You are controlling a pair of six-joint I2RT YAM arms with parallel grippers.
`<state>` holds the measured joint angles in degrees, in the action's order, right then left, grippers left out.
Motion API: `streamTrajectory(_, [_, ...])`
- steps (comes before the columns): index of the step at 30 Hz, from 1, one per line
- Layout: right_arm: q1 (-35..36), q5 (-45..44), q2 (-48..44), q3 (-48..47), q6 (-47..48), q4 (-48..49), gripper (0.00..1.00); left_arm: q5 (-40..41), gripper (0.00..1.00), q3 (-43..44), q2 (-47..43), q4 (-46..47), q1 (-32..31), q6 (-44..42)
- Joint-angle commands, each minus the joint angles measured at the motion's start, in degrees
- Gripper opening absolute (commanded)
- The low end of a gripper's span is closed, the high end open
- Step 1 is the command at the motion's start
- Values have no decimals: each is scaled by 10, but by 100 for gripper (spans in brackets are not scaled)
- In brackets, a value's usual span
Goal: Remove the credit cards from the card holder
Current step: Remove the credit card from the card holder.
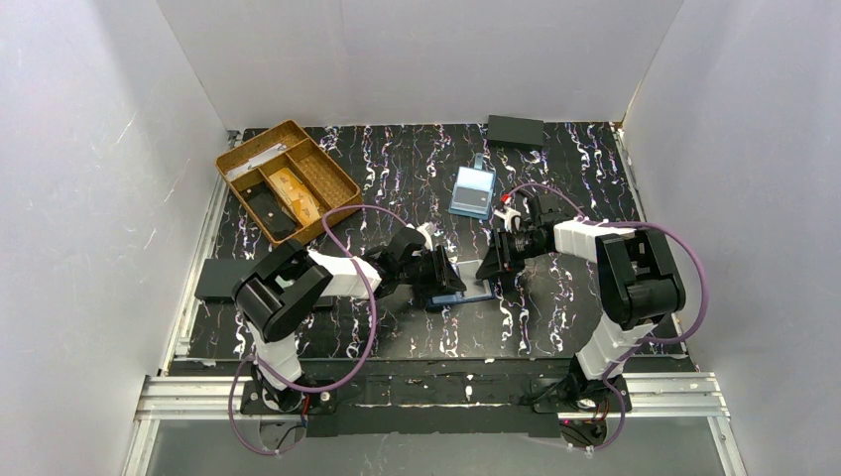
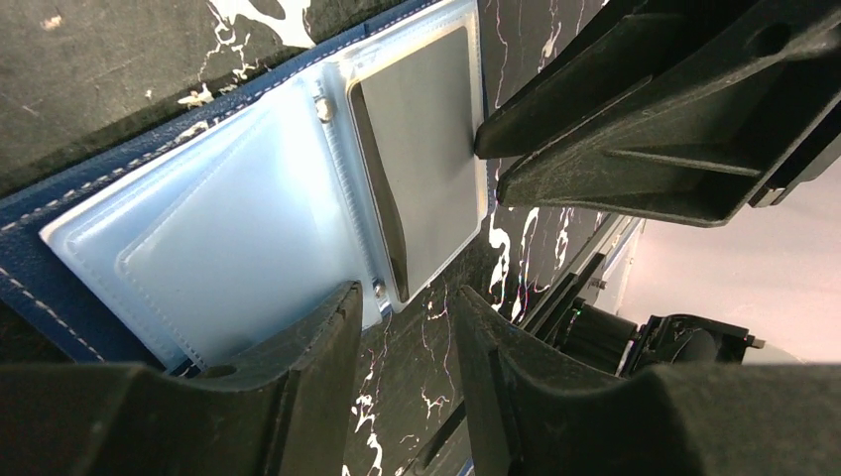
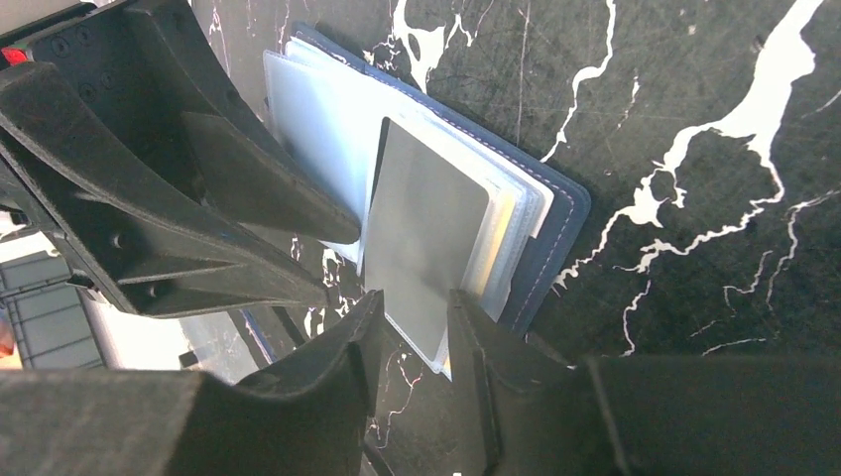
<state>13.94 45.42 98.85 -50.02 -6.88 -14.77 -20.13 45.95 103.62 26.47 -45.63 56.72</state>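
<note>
The card holder (image 1: 464, 295) lies spread open on the worktop (image 1: 555, 327), clear sleeves (image 2: 238, 228) up, midway between my two arms. I judge the job barely begun. A grey card (image 2: 421, 159) sits in the uppermost sleeve, and the yellow edge (image 3: 508, 230) of another card shows beneath it. A tan-orange piece (image 1: 295, 195) lies in the tray (image 1: 220, 159) at far left; I cannot tell whether it is a card already out.

My left pincer (image 2: 407, 297) stands partly apart at the edge of the sleeves, clamped on nothing. My right pincer (image 3: 415, 302) is also partly apart, tips at the grey card's edge, with no grip that I can see.

The grey card's long axis runs along the fold line marked by two rivets (image 2: 322, 105). From above, the strip of holder that shows runs left to right. The rest is hidden under my pincers.
</note>
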Motion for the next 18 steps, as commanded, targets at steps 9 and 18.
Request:
streamTrajectory(9, [-12,-5,29,2,-1,-2,30,41,32,7,3,20,3,27])
streamTrajectory(18, [-23,-2,34,0,-4,-2,29,42,27,13,29,24,12,42])
